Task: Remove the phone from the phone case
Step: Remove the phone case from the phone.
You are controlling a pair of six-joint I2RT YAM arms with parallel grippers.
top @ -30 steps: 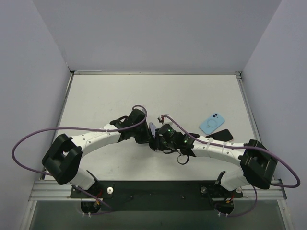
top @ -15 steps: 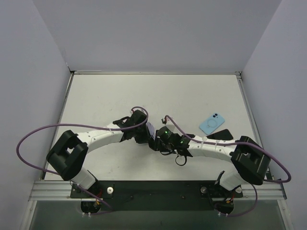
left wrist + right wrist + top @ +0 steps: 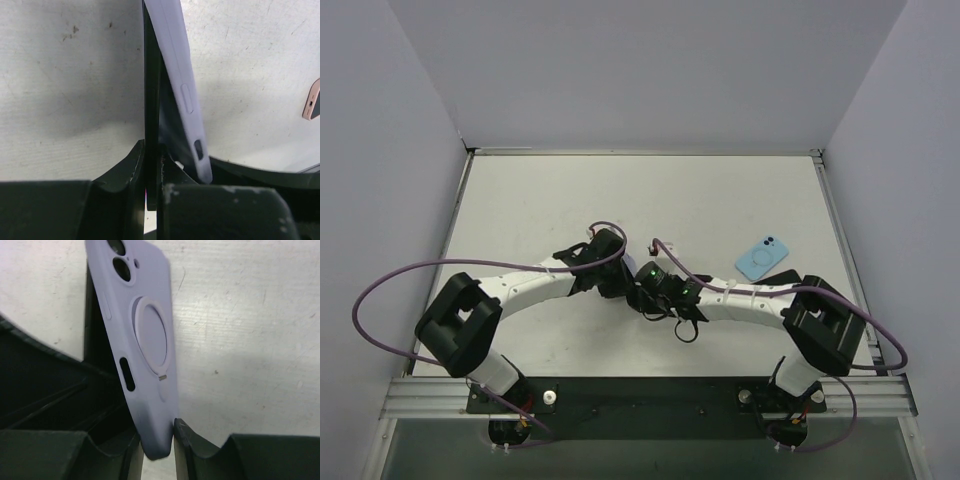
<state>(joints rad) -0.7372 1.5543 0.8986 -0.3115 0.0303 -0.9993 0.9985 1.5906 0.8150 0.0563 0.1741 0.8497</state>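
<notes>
One phone (image 3: 151,90), seen edge-on in the left wrist view as a thin dark slab, stands upright with its lavender phone case (image 3: 150,340) splayed away from it along one long side. The two meet only towards the upper end, away from the jaws. The left gripper (image 3: 151,162) has its jaws pressed onto the dark slab itself. The right gripper (image 3: 157,435) has its jaws part open around the bottom end of the case, whose camera cut-outs and ring face the right wrist camera (the phone shows there only as a dark strip behind the left edge).

Both arms meet over the middle of the table (image 3: 540,200), with the pair between them, and in the overhead view the wrists hide the pair almost wholly. A light-blue phone-shaped item (image 3: 761,258) lies apart towards the right.

Progress, as judged: the separation is begun but not finished. One side of the case stands clear of the phone, while the upper end looks seated or at least overlapping. What remains is to draw case and phone fully apart and set them down. Whether the far long side is free cannot be told.
</notes>
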